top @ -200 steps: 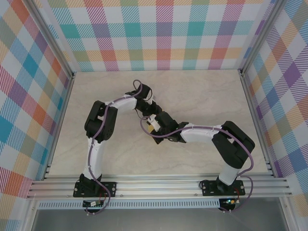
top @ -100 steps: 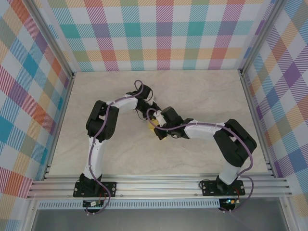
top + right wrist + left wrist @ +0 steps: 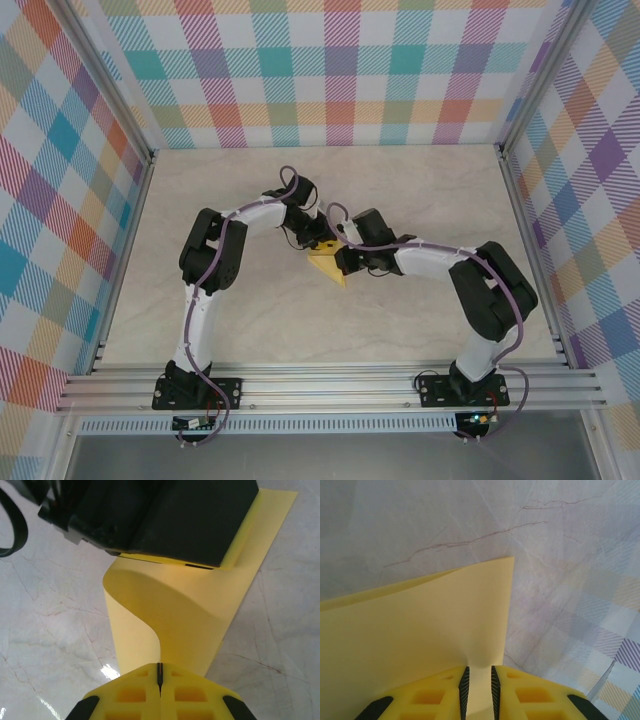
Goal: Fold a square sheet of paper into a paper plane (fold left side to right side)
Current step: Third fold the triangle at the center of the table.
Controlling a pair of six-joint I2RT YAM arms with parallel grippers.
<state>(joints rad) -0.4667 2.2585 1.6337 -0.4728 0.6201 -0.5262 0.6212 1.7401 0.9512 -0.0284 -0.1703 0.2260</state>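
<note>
Now the right gripper pinches yellow paper, the left holds it down; sheet curled mid-table.

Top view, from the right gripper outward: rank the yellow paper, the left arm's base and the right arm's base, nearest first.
1. square sheet of paper: pinched in the right gripper, mid-table.
2. right arm's base: near edge, right side.
3. left arm's base: near edge, left side, a little farther.

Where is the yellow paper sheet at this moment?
In the top view the yellow paper sheet is near the table's middle, pinched by the right gripper and held down by the left gripper.
</note>
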